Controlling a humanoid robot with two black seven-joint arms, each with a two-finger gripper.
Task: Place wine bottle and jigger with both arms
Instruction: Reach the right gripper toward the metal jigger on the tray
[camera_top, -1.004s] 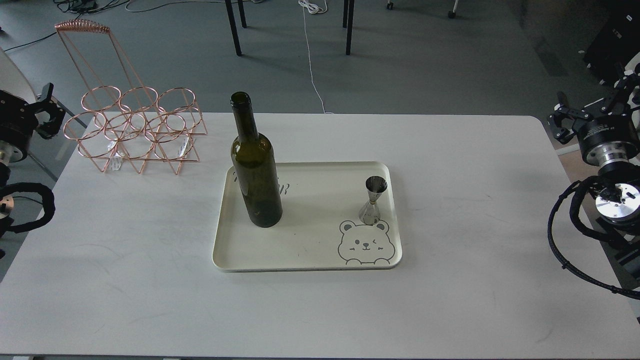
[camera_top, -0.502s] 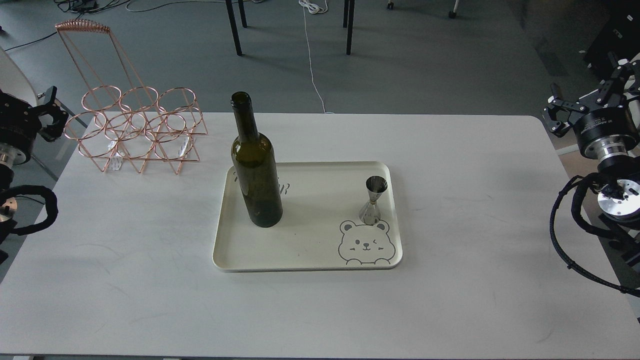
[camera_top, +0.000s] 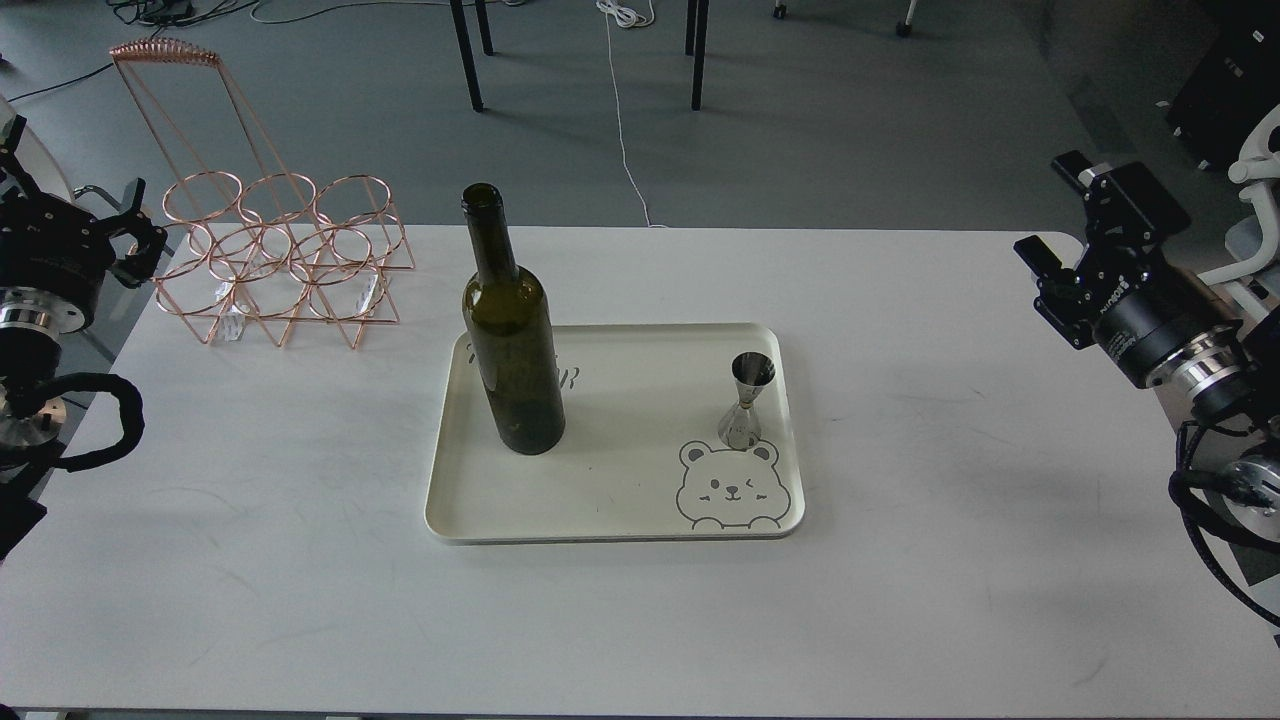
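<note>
The wine bottle (camera_top: 512, 350), dark olive green and unlabelled, stands upright on the left part of a cream tray (camera_top: 610, 532). The jigger (camera_top: 748, 402), small and silver, stands upright on the tray's right part, just above a printed bear. My left gripper (camera_top: 85, 200) is at the table's far left edge, beside the wire rack, with its fingers apart and empty. My right gripper (camera_top: 1050, 215) hovers over the table's far right edge, open and empty, well to the right of the jigger.
A copper wire rack (camera_top: 275, 265) with several rings and a tall handle stands at the table's back left. The white table (camera_top: 300, 580) carries only the rack and the tray. Chair legs and cables lie on the floor beyond.
My right gripper has swung left, in over the table's right edge, and turned. My left gripper has shifted a little right, toward the rack. Bottle and jigger have not moved.
</note>
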